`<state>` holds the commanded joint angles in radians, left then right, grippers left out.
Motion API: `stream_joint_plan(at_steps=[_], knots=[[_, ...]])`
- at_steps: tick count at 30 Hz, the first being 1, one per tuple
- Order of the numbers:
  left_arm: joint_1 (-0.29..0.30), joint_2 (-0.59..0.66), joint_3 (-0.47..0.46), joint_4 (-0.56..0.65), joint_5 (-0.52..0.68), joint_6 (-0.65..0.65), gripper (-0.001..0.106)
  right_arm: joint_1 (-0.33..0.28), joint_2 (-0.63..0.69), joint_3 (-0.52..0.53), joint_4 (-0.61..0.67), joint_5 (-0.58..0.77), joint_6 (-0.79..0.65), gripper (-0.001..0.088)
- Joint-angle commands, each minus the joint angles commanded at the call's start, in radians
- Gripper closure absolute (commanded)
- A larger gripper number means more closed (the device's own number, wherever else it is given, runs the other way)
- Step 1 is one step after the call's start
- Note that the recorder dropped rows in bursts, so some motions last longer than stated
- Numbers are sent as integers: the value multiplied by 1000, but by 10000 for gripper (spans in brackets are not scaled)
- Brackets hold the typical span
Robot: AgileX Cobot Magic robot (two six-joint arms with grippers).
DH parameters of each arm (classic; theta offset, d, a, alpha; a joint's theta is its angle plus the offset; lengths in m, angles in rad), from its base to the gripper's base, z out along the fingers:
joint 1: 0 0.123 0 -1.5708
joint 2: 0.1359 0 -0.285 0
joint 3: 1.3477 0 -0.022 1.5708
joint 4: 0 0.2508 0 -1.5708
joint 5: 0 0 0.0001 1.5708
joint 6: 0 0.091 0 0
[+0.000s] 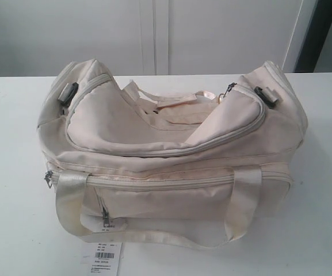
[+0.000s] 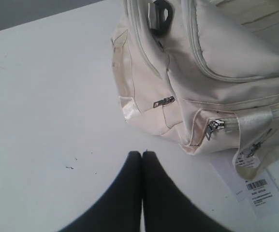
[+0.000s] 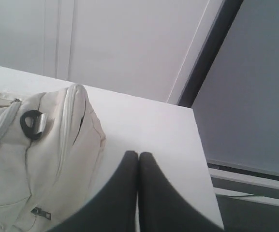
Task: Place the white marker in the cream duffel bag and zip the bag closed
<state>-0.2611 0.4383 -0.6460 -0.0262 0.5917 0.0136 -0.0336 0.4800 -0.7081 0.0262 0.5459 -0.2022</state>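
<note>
Fingers (image 2: 124, 198) of left gripper (image 2: 142, 154) and right gripper (image 3: 138, 154) press together, holding nothing; the marker is unseen, perhaps inside the bag (image 1: 177, 198), whose sagging top could jam the zipper (image 1: 171, 152).

White table (image 1: 16, 218), white panel wall (image 1: 223, 34) behind, dark strip (image 1: 318, 34) far rt, even light.

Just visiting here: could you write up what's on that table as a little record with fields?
surface: white table
bag: cream duffel bag, on the table, handle draped over its front
tag: barcode tag at the bag's front
white marker: not seen in any view
left gripper: shut, empty, beside one bag end
right gripper: shut, empty, beside the other end
</note>
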Motion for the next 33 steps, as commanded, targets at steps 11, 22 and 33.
stream_joint_plan(at_steps=[11,22,33], knots=[[0,-130,9,5,-25,0,1053,0,-180,106,11,-124,23,868],[0,-151,9,5,-22,7,1053,0,-202,116,11,-100,23,868],[0,-151,9,5,-22,7,1053,0,-202,116,11,-100,23,868]])
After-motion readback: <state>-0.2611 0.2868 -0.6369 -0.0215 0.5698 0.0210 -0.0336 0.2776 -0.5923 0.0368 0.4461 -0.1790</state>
